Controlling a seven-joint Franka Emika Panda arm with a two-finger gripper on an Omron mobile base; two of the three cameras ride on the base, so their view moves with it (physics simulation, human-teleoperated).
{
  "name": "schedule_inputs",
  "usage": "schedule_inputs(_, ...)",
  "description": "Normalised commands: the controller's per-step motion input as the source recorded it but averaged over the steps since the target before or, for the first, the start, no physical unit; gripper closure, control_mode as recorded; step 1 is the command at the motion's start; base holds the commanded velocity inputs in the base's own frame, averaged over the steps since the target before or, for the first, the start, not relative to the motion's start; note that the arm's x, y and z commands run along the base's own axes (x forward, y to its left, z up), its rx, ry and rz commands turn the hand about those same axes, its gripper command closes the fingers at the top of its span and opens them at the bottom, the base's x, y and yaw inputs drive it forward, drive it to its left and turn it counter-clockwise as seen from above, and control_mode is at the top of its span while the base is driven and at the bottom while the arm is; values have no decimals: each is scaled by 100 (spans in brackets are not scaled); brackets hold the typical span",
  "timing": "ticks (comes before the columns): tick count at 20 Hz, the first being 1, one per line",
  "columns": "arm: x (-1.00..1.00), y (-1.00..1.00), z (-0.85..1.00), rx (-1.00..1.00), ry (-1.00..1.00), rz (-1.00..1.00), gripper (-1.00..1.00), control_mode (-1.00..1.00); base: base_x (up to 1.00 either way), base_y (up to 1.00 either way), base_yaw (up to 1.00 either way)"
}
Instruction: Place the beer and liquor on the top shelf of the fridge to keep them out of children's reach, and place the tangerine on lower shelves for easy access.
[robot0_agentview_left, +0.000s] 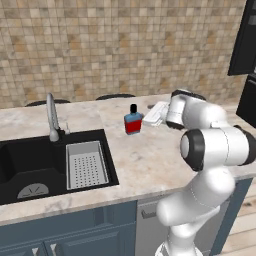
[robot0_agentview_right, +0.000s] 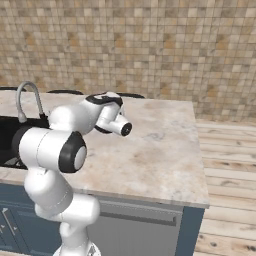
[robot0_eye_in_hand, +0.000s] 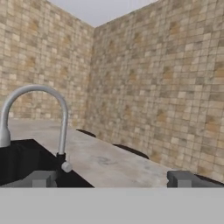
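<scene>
a pale marbled counter (robot0_agentview_left: 150, 155) over blue cabinets carries the things, with a black sink (robot0_agentview_left: 30, 170) sunk into it. the liquor (robot0_agentview_left: 132, 120) stands upright on the bare counter, to the right of the sink and near the tiled wall. a curved grey faucet (robot0_agentview_left: 51, 117) rises from the counter at the sink's back edge.

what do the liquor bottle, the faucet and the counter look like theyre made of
Liquor: probably glass or glossy plastic, with smooth blue shoulders, a red body and a black cap; the render leaves it open. Faucet: brushed metal by its look, a plain matte grey curved spout. Counter: looks like polished stone, marble or granite, pale beige with mottled veining.
</scene>
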Motion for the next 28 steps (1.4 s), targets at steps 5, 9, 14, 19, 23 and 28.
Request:
schedule_inputs(5,29,0,0,4,5,-1,-100,-100,0,0,0)
schedule_inputs(9,31,0,-3,4,8,0,-100,-100,0,0,0)
schedule_inputs(14,33,0,-12,4,9,0,-100,-100,0,0,0)
schedule_inputs(19,34,0,-23,7,7,0,-100,-100,0,0,0)
schedule_inputs(23,33,0,-28,8,4,0,-100,-100,0,0,0)
schedule_inputs(28,29,0,-29,7,1,0,-100,-100,0,0,0)
